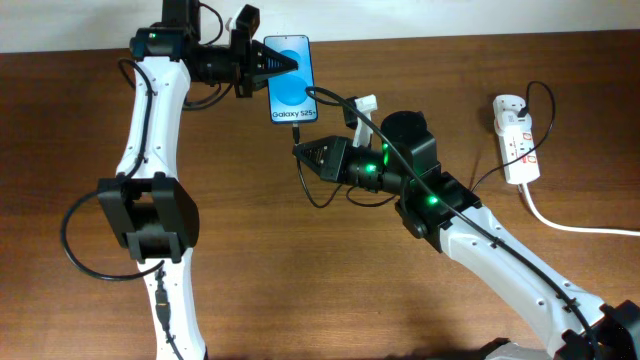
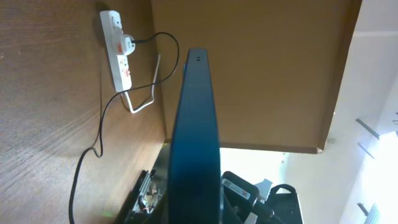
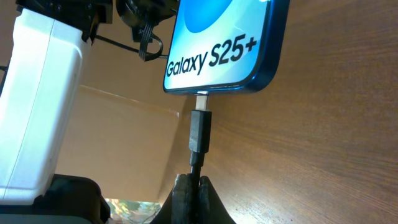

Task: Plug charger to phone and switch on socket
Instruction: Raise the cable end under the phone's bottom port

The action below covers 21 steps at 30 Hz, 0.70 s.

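Left tool [image 1: 280, 62] is closed on the upper left edge of the phone [image 1: 291, 80], its fingers lying over the side of the blue screen. The left wrist view shows the phone [image 2: 196, 137] edge-on, a thin dark slab running up the middle of the frame; the fingers themselves are not visible there.

Phone is held above the far middle of the desk [image 1: 80, 120], screen up, "Galaxy S25+" text at its near end. It is lifted well clear of the desk.

Right tool [image 1: 300, 150] is just below the phone's lower end, fingers together and clamped on the charger [image 1: 297, 130]. The right wrist view gives it clearly: the tool [image 3: 191, 193] pinches the thin black cable right behind the plug body of the charger [image 3: 200, 127], with the plug upright in the frame. Its metal tip meets the bottom edge of the phone [image 3: 217, 43] at the port. The tip is partly visible, so it is not fully seated.

The black cable loops on the desk under the right arm.

Socket [image 1: 516, 140] lies at the right side of the desk, well apart from the phone. It is a white strip with red switches [image 2: 126, 71]. A plug head [image 2: 127, 45] is in it, with a black cable leading off. A thick white cable [image 1: 570, 225] runs off to the right. Switch position is too small to tell.
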Available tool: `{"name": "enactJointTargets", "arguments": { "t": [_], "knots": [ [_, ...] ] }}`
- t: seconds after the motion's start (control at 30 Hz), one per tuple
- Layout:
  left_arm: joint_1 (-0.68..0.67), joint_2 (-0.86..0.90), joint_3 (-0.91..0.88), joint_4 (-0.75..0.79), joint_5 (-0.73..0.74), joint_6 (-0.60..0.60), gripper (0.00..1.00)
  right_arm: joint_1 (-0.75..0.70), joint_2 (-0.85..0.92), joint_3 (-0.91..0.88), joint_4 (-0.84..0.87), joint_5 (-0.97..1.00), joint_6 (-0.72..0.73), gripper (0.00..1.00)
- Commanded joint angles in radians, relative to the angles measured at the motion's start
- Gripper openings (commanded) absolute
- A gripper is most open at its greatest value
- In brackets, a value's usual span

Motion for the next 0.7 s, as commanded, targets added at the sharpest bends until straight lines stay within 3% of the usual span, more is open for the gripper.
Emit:
{"name": "enactJointTargets", "arguments": {
  "t": [0.0, 0.67],
  "knots": [
    [-0.001, -0.002, 0.000, 0.003, 0.027, -0.006, 0.00, -0.005, 0.007, -0.004, 0.010, -0.017, -0.007, 0.04],
    [-0.002, -0.002, 0.000, -0.002, 0.013, -0.006, 0.00, -0.016, 0.007, -0.004, 0.006, 0.002, -0.007, 0.04]
  ]
}}
